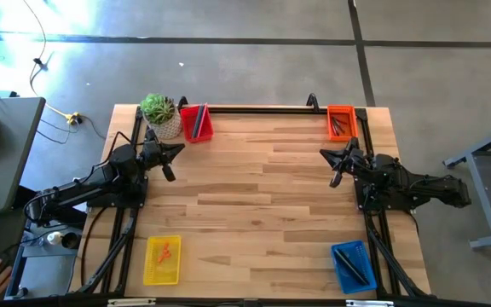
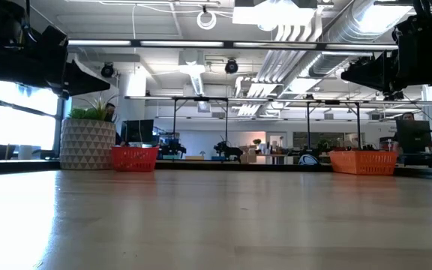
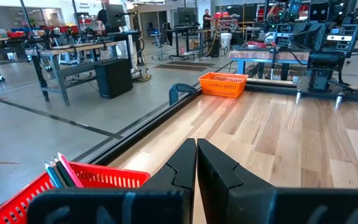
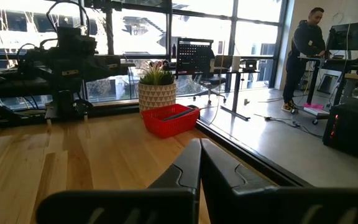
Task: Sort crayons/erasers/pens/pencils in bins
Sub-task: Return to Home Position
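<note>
Four mesh bins stand at the table's corners. The red bin (image 1: 196, 123) at the far left holds long thin sticks. The orange bin (image 1: 341, 121) at the far right holds dark sticks. The yellow bin (image 1: 162, 259) at the near left holds short red-orange crayons (image 1: 164, 251). The blue bin (image 1: 353, 266) at the near right holds dark pens. My left gripper (image 1: 170, 159) hovers shut near the red bin, above the table. My right gripper (image 1: 334, 165) hovers shut below the orange bin in the high view. Neither holds anything.
A white pot with a green plant (image 1: 160, 113) stands left of the red bin. A black rail (image 1: 262, 108) runs along the table's far edge. The wooden table top (image 1: 254, 196) lies bare between the arms. People stand in the room beyond the table.
</note>
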